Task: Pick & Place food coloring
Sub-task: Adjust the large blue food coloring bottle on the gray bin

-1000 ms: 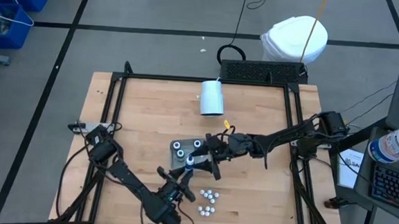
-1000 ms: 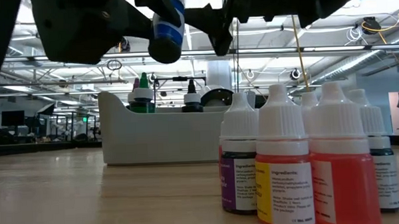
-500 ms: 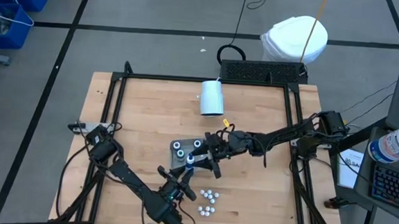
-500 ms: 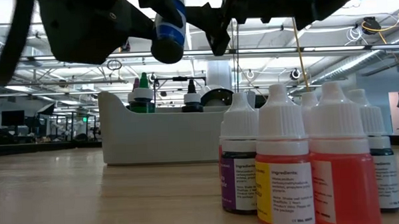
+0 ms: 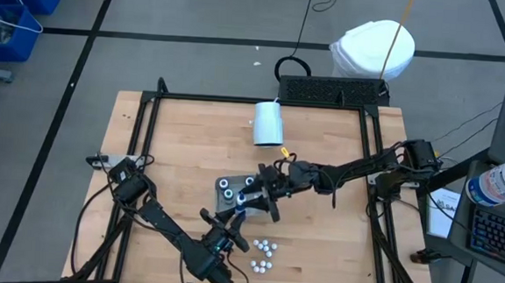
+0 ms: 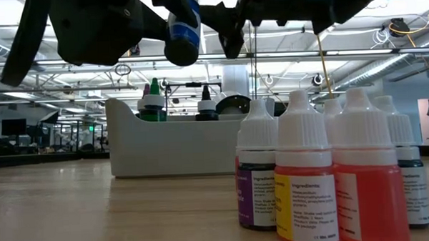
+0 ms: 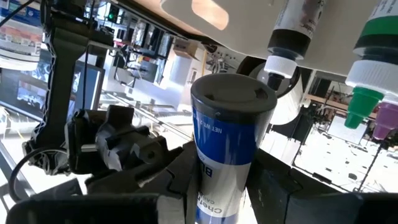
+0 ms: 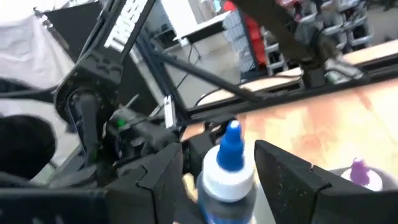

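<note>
blue bottle point(image 5: 239, 207): off the table, above front of tray point(image 6: 165, 147) | left gripper point(image 5: 234, 219): clamped on its body | right gripper point(image 5: 258, 199): spread either side of its blue-tipped cap, gaps showing | other bottles point(image 5: 263, 254): clustered on table near front edge, more standing in tray

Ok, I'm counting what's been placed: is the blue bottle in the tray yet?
Not in. The left gripper holds the blue bottle up in the air, higher than the white tray.
</note>
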